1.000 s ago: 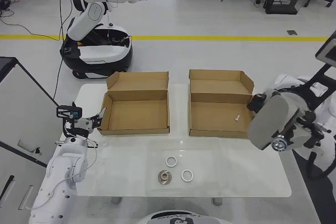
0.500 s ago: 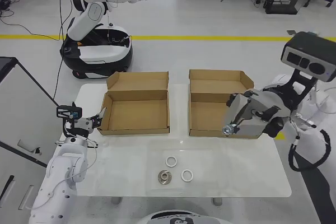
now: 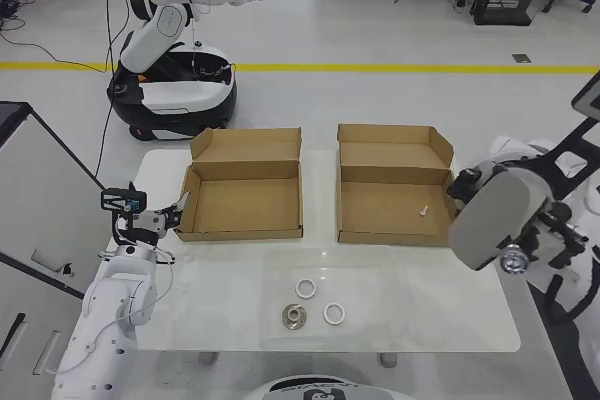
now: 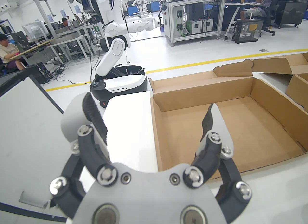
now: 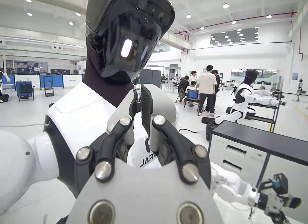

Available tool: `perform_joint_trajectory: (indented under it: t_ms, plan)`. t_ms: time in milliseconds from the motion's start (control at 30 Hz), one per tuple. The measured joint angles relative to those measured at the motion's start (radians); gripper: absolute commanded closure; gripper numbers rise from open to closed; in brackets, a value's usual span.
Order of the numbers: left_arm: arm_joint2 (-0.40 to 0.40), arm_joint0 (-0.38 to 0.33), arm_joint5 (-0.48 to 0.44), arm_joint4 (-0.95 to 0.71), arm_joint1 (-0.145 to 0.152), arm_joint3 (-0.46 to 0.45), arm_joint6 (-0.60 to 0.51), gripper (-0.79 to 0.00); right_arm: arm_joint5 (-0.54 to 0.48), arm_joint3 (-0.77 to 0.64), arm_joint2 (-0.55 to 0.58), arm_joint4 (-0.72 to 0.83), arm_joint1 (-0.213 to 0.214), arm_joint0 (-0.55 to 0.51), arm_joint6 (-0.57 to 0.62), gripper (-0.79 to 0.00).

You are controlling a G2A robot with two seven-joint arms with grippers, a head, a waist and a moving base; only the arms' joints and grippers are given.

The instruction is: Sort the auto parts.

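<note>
1. While two flat white rings (image 3: 306, 288) and one grey metal hub (image 3: 294, 317) lie near the white tabletop's (image 3: 430, 300) front edge, one small white pin (image 3: 421, 210) lies in the right brown cardboard box (image 3: 395, 238).
2. Left fingers (image 4: 92, 114) gape empty; right fingers (image 5: 145, 107) pinch a small silver threaded piece (image 5: 137, 91).

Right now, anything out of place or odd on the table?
The table looks tidy: two white rings and a metal hub near the front edge, one white pin in the right box. Only oddity: the right gripper, shut on a small threaded part, is tilted up away from the table.
</note>
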Motion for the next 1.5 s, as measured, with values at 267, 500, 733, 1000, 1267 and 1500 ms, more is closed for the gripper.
perform_joint_trajectory:
  t_ms: [267,500,733,1000,1267,1500]
  plan:
    - [0.000,0.000,0.000,0.000,0.000,0.000,0.000,-0.785,0.065,0.022,0.023,-0.014,0.001,-0.011,0.065,0.000]
    - [0.000,0.000,0.000,0.000,0.000,0.000,0.000,-0.785,0.067,0.018,0.026,-0.010,0.000,-0.013,0.067,0.000]
    - [0.000,0.000,0.000,0.000,0.000,0.000,0.000,-0.785,0.067,0.018,0.026,-0.010,0.000,-0.013,0.067,0.000]
    - [0.000,0.000,0.000,0.000,0.000,0.000,0.000,-0.785,0.226,0.011,0.097,-0.142,0.014,-0.084,0.092,0.000]
    - [0.000,0.000,0.000,0.000,0.000,0.000,0.000,-0.785,0.491,-0.015,0.362,-0.250,0.067,-0.294,0.243,0.000]
    - [0.000,0.000,0.000,0.000,0.000,0.000,0.000,-0.785,0.796,-0.056,0.650,-0.384,0.111,-0.393,0.480,0.000]
